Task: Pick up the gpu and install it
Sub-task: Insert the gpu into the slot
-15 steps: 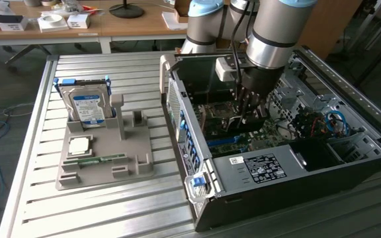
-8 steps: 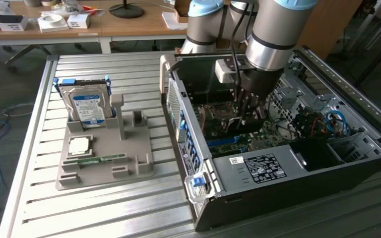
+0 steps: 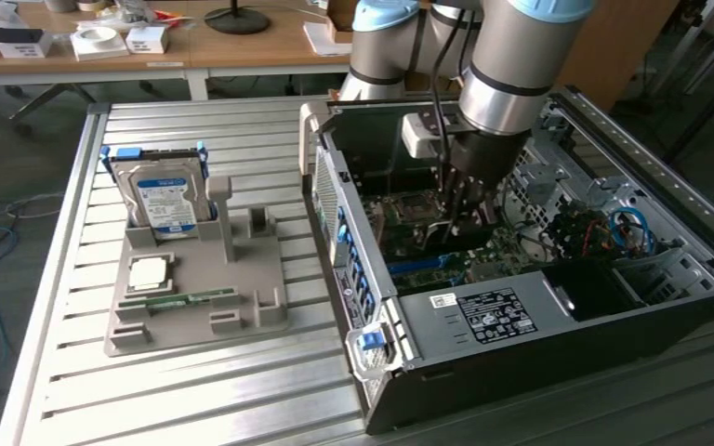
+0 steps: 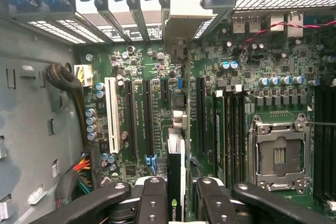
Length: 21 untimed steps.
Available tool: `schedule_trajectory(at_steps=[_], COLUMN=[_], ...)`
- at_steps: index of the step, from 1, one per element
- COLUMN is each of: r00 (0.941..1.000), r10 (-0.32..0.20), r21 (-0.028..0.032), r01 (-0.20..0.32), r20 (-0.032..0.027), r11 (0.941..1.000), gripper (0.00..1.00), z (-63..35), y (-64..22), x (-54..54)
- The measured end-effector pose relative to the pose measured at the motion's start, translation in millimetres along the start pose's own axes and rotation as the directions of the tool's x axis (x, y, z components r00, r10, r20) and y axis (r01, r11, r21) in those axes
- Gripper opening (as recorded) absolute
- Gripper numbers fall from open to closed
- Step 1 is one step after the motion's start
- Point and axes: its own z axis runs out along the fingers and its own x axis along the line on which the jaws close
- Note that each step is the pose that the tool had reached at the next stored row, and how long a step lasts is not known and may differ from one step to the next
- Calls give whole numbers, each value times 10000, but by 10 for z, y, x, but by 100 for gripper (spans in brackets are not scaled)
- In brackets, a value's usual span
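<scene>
Gpu [image 4: 176, 166] edge-on in clenched gripper [image 4: 179, 184], arm straight down inside open case [image 3: 519, 325], over motherboard [image 4: 142, 77]

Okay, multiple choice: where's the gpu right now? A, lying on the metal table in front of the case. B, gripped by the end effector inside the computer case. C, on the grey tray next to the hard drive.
B: the wrist view shows the gpu edge-on, clamped in the end effector above the motherboard.

A silver hard drive [image 3: 163, 200] stands upright in a grey holder [image 3: 215, 271]; memory stick [image 3: 183, 300] stands on its long edge.
</scene>
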Motion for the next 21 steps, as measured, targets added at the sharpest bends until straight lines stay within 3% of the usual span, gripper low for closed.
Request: schedule_trajectory(at_steps=[13, 21], r00=[10000, 10000], r10=[-3, -3], r21=[0, 0], r01=[3, 3], r20=[-2, -3], r11=[10000, 10000], gripper=[26, 26], z=[25, 97], y=[29, 48], x=[-25, -25])
